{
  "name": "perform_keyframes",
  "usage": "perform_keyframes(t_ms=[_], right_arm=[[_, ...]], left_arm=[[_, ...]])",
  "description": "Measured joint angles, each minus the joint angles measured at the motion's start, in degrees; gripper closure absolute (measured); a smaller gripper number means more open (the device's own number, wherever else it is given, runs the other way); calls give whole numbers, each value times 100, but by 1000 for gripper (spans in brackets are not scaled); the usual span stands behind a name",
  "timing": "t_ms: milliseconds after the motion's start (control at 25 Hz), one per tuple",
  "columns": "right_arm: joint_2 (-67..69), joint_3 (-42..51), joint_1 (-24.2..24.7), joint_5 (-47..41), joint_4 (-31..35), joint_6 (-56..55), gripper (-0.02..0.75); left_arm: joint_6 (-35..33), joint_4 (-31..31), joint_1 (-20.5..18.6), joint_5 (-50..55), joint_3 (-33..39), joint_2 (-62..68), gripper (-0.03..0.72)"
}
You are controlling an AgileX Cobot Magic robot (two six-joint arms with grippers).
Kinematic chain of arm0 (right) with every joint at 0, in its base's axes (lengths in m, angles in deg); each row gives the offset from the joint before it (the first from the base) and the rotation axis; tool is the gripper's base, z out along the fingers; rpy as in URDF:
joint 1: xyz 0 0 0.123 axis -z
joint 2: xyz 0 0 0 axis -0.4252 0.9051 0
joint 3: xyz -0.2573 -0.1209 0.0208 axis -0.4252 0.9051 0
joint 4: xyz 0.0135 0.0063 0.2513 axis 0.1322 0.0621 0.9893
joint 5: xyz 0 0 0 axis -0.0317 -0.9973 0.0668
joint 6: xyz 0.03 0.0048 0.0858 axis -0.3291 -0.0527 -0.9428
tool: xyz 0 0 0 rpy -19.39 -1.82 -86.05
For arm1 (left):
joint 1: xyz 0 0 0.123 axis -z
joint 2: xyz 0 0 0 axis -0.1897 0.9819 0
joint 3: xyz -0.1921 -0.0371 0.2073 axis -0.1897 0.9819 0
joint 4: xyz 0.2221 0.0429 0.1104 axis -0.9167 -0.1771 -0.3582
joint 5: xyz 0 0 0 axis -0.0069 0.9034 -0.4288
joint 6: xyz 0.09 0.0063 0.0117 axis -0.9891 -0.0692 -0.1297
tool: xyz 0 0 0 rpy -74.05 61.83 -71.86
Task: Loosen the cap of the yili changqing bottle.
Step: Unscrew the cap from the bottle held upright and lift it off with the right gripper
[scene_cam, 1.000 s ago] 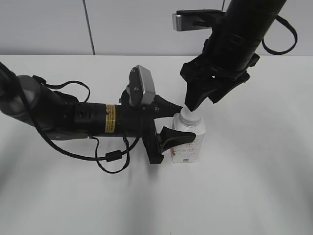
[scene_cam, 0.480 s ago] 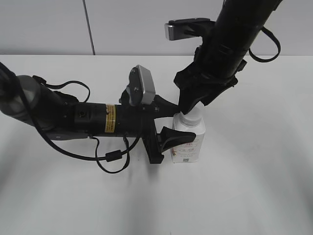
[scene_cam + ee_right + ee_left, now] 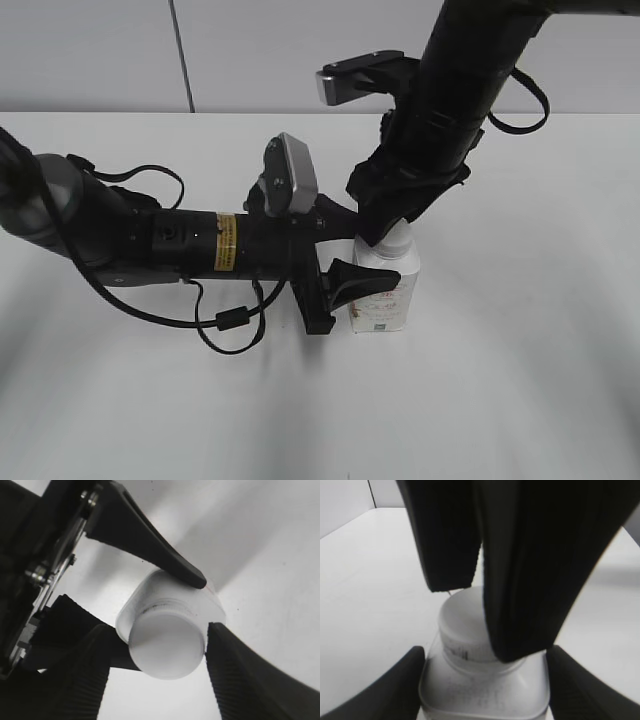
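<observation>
The yili changqing bottle (image 3: 385, 295) stands upright on the white table, small and white with pink marks. My left gripper (image 3: 345, 255) reaches in from the left and is shut on its body; in the left wrist view (image 3: 485, 695) both jaws press the bottle's sides (image 3: 485, 680). My right gripper (image 3: 392, 222) comes down from above and is shut on the cap (image 3: 401, 238). In the right wrist view the round white cap (image 3: 167, 650) sits between the two ribbed fingers (image 3: 157, 655). In the left wrist view the cap (image 3: 462, 622) is partly hidden by the right fingers.
The left arm (image 3: 150, 245) lies across the white table (image 3: 520, 380) with a loose black cable (image 3: 230, 325) below it. A grey wall (image 3: 250, 50) stands behind the table's far edge.
The right wrist has turned around the cap; its camera has swung to the left and the fingers have shifted left. The bottle and the left arm have not moved.
</observation>
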Motion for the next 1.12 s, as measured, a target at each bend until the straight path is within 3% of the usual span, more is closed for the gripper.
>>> perform_keyframes(t_ms=[640, 880, 1120], right_arm=[[224, 0, 0, 42, -178, -105, 259], [224, 0, -5, -32, -172, -109, 339], [224, 0, -11, -110, -172, 114, 339]], left_arm=[[0, 0, 0, 0, 0, 0, 246], [0, 7, 0, 0, 0, 0, 246], [0, 2, 0, 0, 0, 0, 246]])
